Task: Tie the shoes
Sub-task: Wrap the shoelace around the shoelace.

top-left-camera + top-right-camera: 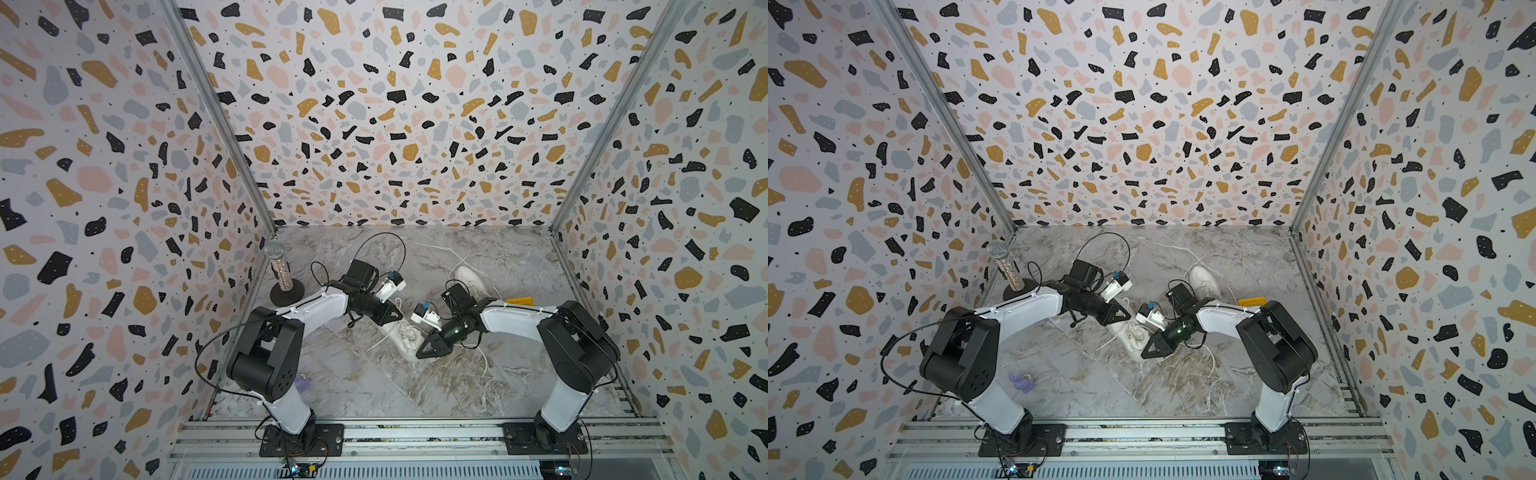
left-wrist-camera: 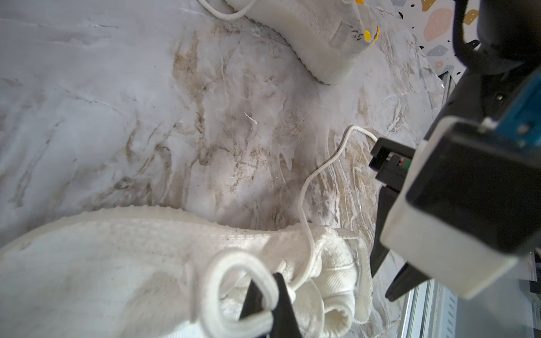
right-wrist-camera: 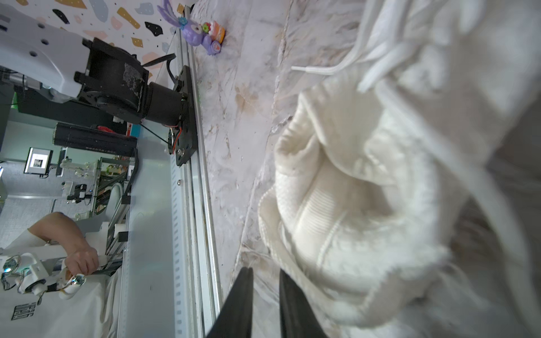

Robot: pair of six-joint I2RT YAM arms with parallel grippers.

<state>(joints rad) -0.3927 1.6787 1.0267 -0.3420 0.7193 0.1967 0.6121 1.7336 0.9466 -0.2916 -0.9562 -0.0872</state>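
Near shoe (image 1: 401,332) sits mid-table (image 1: 353,374). Lace loop (image 2: 234,263) lies on top of it. Far shoe (image 1: 471,280) is behind it, to the right, with the yellow block (image 1: 519,300) further right. Microphone (image 1: 276,266) is behind it, far left. Toy (image 1: 1022,381) is before it, to the left.

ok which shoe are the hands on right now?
The nearer shoe, between the two arms: left hand pinches its lace loop, right hand sits open by its collar. The far shoe lies alone behind the right arm.

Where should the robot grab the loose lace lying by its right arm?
Take the lace mid-strand, where it runs alone over the table, clear of the shoe. Probably best from straight above, jaws across it: it is thin and seems to lie flat.
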